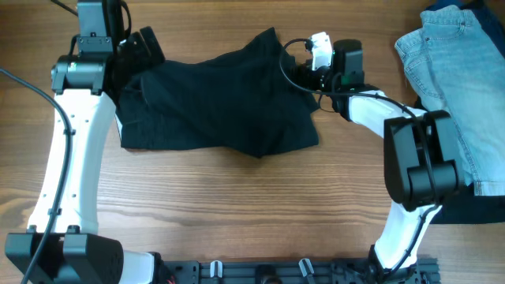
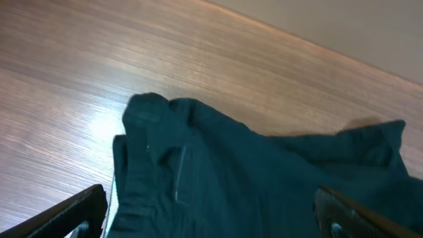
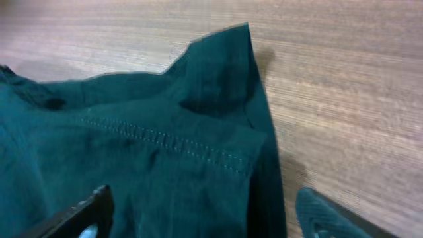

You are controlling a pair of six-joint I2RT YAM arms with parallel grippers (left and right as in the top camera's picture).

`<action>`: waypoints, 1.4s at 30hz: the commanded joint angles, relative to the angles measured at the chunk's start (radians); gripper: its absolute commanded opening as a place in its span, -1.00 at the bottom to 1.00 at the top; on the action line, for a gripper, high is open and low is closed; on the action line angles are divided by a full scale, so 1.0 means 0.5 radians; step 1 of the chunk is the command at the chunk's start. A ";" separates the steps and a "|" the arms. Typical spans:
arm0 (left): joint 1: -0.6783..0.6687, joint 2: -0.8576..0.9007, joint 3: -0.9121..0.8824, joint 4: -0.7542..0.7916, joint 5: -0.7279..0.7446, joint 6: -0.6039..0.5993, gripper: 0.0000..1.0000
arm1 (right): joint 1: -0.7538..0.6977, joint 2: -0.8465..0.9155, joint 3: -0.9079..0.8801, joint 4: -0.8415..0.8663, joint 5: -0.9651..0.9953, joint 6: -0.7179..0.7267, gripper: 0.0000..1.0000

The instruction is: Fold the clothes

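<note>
Wooden counter (image 1: 237, 205) carries the black shorts (image 1: 221, 110), rumpled and only partly folded. Left pincer (image 2: 210, 195) and right pincer (image 3: 203, 197) hang with jaws apart over the shorts' opposite ends, seemingly ready to take corners; denim jeans (image 1: 458, 71) lie well beyond the shorts' right end

Shorts (image 1: 213, 99) lie left of jeans (image 1: 461, 87).

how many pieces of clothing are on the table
3: black shorts at centre, light-blue jeans at far right, and a dark garment partly under the jeans. More may be hidden beneath.
</note>
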State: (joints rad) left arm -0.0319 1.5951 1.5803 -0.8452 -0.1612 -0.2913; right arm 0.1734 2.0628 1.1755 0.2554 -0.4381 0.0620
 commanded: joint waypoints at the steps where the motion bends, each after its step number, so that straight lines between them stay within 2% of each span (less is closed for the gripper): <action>1: -0.011 0.016 -0.004 -0.010 0.052 -0.026 1.00 | -0.005 0.049 0.065 0.093 -0.076 0.137 0.69; 6: -0.011 0.017 -0.004 -0.011 0.060 -0.026 0.99 | -0.005 0.163 0.066 0.251 -0.077 0.311 0.63; 11: -0.011 0.017 -0.004 -0.027 0.060 -0.025 1.00 | -0.005 0.248 0.074 0.324 -0.077 0.356 0.61; 15: -0.011 0.017 -0.004 -0.026 0.061 -0.027 1.00 | -0.004 0.253 0.077 0.349 -0.069 0.385 0.52; 20: -0.011 0.017 -0.004 -0.027 0.062 -0.027 1.00 | 0.037 0.266 0.077 0.386 -0.140 0.407 -0.05; 25: -0.011 0.017 -0.004 -0.027 0.062 -0.026 0.99 | 0.111 0.266 0.082 0.403 -0.159 0.407 -0.41; 27: -0.011 0.017 -0.004 -0.026 0.062 -0.026 0.99 | 0.111 0.266 0.111 0.401 -0.159 0.431 -0.76; 28: -0.011 0.017 -0.004 -0.025 0.062 -0.026 1.00 | 0.105 0.266 0.158 0.400 -0.131 0.553 -0.91; 31: -0.011 0.017 -0.004 -0.025 0.062 -0.027 1.00 | 0.094 0.266 0.278 0.401 -0.099 0.729 -0.92; 36: -0.011 0.017 -0.004 -0.026 0.062 -0.026 1.00 | 0.091 0.265 0.536 0.410 -0.092 0.753 -0.92; 42: -0.011 0.017 -0.004 -0.026 0.062 -0.025 0.99 | 0.127 0.317 0.610 0.447 0.383 0.708 -0.91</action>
State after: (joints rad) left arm -0.0330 1.5951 1.5803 -0.8600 -0.1402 -0.2916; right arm 0.2279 2.1845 1.4616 0.4580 -0.3851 0.4187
